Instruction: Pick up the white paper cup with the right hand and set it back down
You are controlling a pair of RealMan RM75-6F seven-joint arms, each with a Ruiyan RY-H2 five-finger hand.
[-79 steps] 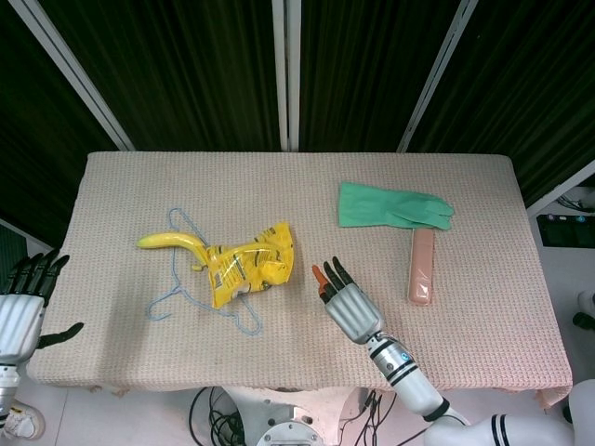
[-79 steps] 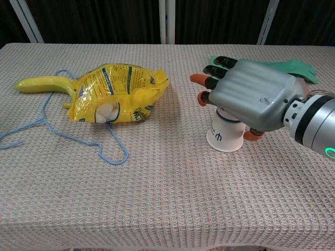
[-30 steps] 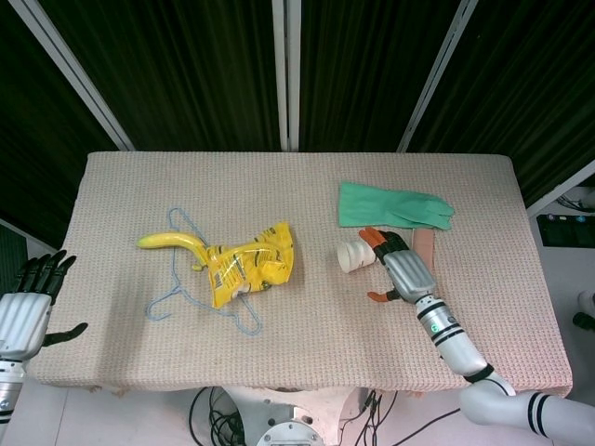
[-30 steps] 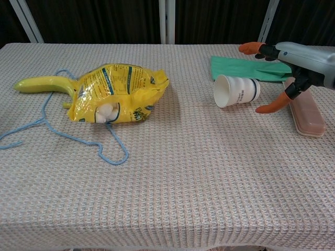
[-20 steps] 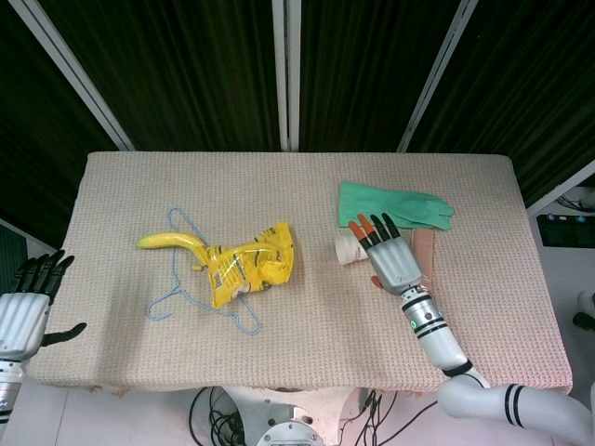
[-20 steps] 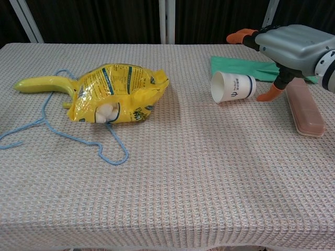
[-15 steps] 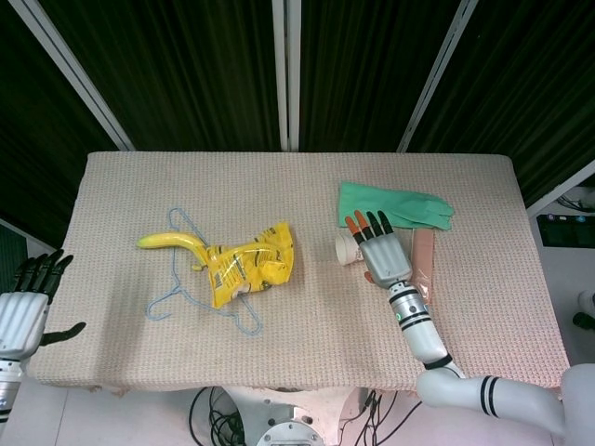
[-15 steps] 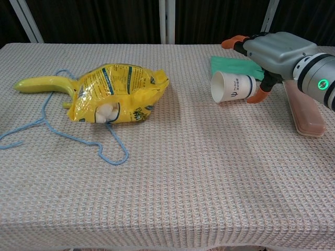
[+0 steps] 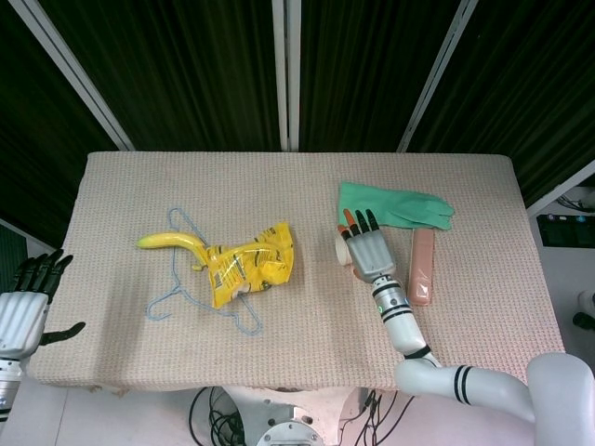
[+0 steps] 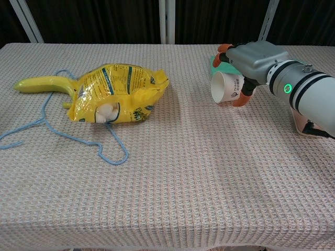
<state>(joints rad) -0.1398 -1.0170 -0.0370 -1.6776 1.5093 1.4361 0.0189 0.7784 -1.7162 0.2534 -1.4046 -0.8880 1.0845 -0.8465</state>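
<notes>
Chest view: right hand lay over the white paper cup, cup on its side on the table, mouth facing left, fingers around it, maybe gripping. Farther back, green glove. Left hand spread wide, holding nothing.

Head view: looking steeply down from high above the near edge, taking in the whole table, dark curtains behind, left hand at frame edge. Chest view: looking obliquely down across the table toward the far curtains, sitting much closer, cropping the sides. Sharing between views: yellow bag, banana, blue hanger, right hand, green glove.
</notes>
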